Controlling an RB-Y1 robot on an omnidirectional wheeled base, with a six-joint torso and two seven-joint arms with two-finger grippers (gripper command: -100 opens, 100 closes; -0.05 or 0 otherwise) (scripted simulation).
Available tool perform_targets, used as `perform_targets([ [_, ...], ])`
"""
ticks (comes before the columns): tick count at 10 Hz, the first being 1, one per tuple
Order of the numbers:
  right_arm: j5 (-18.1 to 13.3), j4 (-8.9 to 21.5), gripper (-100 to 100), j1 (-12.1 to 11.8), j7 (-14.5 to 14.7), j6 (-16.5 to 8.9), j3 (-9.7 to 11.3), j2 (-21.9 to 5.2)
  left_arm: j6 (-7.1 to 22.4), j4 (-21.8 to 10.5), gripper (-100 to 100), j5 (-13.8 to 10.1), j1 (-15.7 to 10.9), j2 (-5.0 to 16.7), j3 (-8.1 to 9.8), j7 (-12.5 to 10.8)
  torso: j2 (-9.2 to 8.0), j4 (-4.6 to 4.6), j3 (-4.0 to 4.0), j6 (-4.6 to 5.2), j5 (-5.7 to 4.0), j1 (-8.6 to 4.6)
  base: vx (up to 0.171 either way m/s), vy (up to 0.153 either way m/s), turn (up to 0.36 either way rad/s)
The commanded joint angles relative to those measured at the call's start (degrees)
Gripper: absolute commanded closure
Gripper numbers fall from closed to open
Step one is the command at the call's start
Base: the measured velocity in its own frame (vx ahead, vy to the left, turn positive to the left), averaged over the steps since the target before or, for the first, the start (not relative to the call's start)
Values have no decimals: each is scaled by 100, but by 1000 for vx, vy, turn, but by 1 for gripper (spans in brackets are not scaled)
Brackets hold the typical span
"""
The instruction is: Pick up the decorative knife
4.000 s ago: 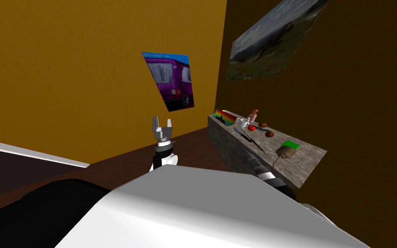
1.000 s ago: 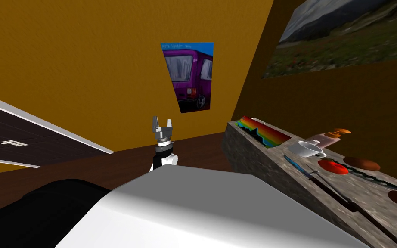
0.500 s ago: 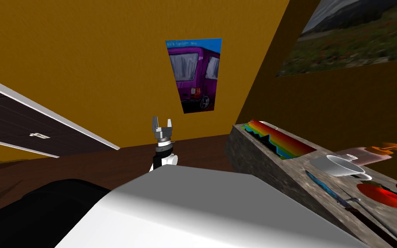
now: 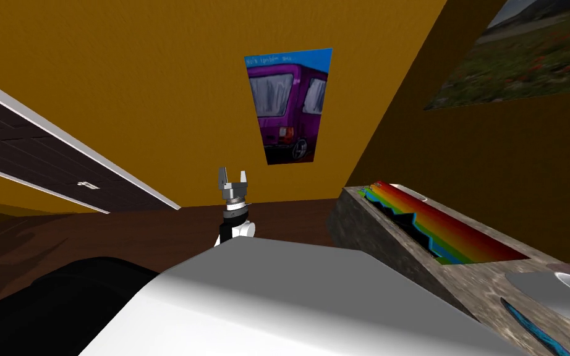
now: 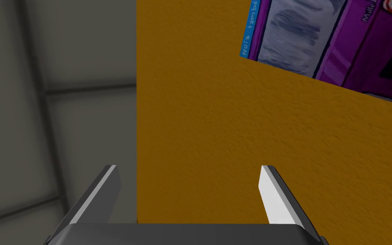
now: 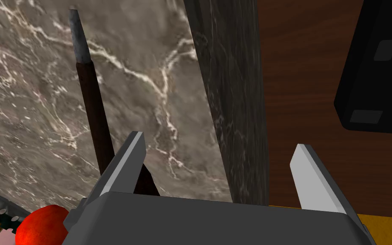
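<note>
Right hand (image 6: 218,142) hangs released over the desk's (image 6: 157,64) front edge. The decorative knife (image 6: 91,98) lies flat on the desk, its dark handle running roughly along the hand's pointing direction but passing under one finger, not between the two. My read: slide the hand sideways, further in over the desk, to straddle the handle. Left hand (image 4: 232,182), also released, is raised well away, so the right is nearer.

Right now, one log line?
knife: ungrasped on counter | right jaws: open, near its handle | left jaws: open, raised
</note>
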State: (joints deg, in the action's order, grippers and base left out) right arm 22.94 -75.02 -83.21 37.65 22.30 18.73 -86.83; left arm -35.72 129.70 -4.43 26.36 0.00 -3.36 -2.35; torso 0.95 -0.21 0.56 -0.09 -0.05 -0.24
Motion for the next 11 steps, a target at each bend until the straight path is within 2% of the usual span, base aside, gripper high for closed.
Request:
perform_targets([
  [1, 125, -76, -100, -224, 91, -44, -154, -138, 0, 0, 0, 0, 0, 0, 0, 0, 0, 0, 0, 0, 0, 0, 156, -58, 118],
  [3, 283, -10, -100, -189, 156, -1, -176, -399, 0, 0, 0, 0, -1, 0, 0, 0, -30, 7, -18, 3, 2, 14, 186, -96, 212],
  [5, 272, -21, -100, -113, 133, -2, -145, -403, 0, 0, 0, 0, 0, 1, 1, 0, 3, -1, 3, -1, -9, -28, 164, -125, 153],
  [6, 281, -30, 0, -107, 135, -4, -155, -420, 0, 0, 0, 0, 0, 0, 0, 0, -37, 8, -20, 10, -3, 4, 19, -16, 1],
  [7, 93, 239, -100, 154, -45, 78, 61, -214, 0, 0, 0, 0, -1, -1, 0, 0, -69, 16, -40, 11, 5, 30, -12, 7, 187],
  [11, -281, 775, -100, 675, -405, 244, 496, 198, 1, -1, 0, 0, -3, -1, -1, 0, -113, 27, -66, 13, 10, 51, -41, 17, 140],
])
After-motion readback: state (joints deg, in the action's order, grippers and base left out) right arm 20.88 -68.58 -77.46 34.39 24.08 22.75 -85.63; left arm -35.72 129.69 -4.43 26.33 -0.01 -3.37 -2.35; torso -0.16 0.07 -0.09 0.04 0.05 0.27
